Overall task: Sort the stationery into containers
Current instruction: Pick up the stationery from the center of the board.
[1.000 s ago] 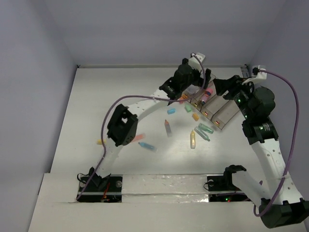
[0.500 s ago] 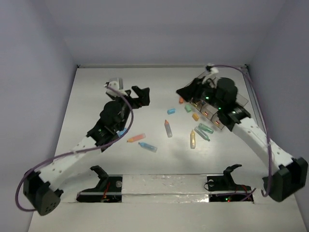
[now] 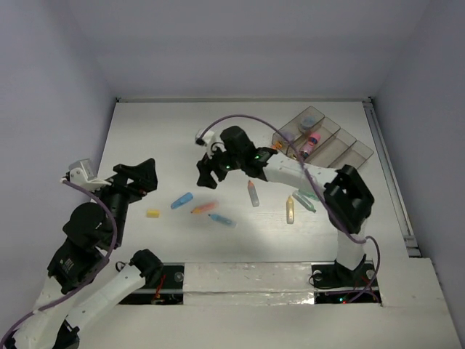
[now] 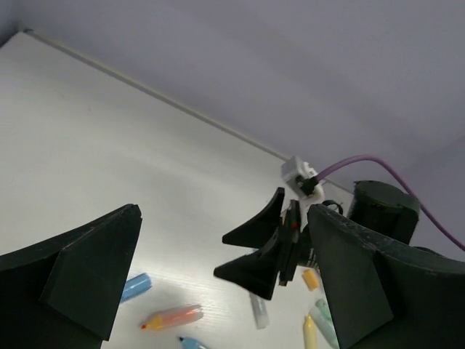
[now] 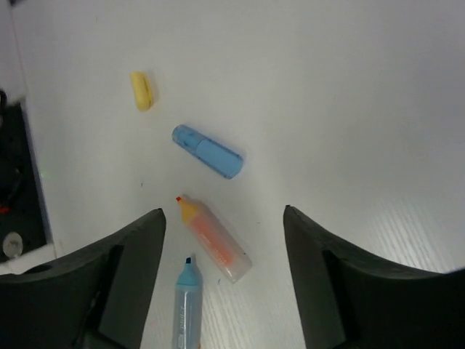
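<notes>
The stationery lies scattered mid-table: an orange marker [image 3: 205, 208] [image 5: 214, 240], a blue marker [image 3: 221, 219] [image 5: 185, 305], a stubby blue one [image 3: 182, 200] [image 5: 207, 151], a yellow piece [image 3: 152, 213] [image 5: 141, 90], a grey marker [image 3: 253, 193], a yellow marker [image 3: 290, 209] and green ones [image 3: 309, 196]. The containers [image 3: 341, 142] stand at the back right, with a pink marker [image 3: 312, 142] in one compartment. My right gripper [image 3: 211, 173] [image 5: 224, 212] hangs open and empty just above the orange marker. My left gripper [image 3: 142, 178] [image 4: 224, 213] is open and empty, off to the left.
The right arm's elbow [image 3: 349, 196] sits over the table's right half, its cable [image 3: 254, 123] arching toward the tray. The side walls close in on both sides. The arm bases [image 3: 240, 280] line the near edge.
The right arm has swung from the tray leftward to above the orange marker. The left arm has drawn back toward the near left corner.
</notes>
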{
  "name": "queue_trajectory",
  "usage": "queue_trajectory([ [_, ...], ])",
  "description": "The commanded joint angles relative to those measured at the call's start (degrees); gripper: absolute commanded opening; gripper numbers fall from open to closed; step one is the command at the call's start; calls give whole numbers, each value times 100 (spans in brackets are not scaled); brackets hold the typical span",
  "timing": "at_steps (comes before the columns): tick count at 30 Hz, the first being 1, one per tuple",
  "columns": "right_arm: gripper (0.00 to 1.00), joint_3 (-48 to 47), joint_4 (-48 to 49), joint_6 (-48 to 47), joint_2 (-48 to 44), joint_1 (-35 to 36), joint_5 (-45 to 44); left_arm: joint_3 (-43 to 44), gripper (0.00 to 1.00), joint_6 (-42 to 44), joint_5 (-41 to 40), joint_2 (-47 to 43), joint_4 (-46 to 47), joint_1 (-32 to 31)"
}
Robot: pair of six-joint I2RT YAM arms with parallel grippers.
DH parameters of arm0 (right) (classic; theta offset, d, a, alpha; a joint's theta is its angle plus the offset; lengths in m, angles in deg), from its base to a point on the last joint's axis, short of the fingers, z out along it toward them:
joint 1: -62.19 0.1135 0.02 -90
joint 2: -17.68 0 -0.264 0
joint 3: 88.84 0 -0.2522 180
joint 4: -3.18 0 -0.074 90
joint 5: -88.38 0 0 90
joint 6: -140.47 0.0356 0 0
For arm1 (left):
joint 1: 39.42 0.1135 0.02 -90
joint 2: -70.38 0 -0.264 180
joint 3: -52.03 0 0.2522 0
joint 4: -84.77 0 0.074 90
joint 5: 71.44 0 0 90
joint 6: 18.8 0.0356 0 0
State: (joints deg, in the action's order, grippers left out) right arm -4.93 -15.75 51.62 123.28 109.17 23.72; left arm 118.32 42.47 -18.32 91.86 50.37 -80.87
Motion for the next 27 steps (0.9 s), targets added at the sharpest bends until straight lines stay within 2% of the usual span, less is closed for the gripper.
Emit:
queue_trajectory([
  [1,75,-887,-484,-1562,565,364,304,380,99,-256,-539,67,-1397,14],
  [5,82,-1539,-975,-2065,1365,487,305,433,99,-230,-443,190,-1364,14],
  [13,94,-2428,-1566,-2821,2130,952,-292,-76,99,200,-197,208,-496,14],
  [21,94,-3447,-2128,-3156,3045,1234,-750,-296,99,456,-100,164,-186,14],
  [27,89,-3747,-2234,-3129,3414,1296,-873,-384,99,465,-187,-116,-151,14],
])
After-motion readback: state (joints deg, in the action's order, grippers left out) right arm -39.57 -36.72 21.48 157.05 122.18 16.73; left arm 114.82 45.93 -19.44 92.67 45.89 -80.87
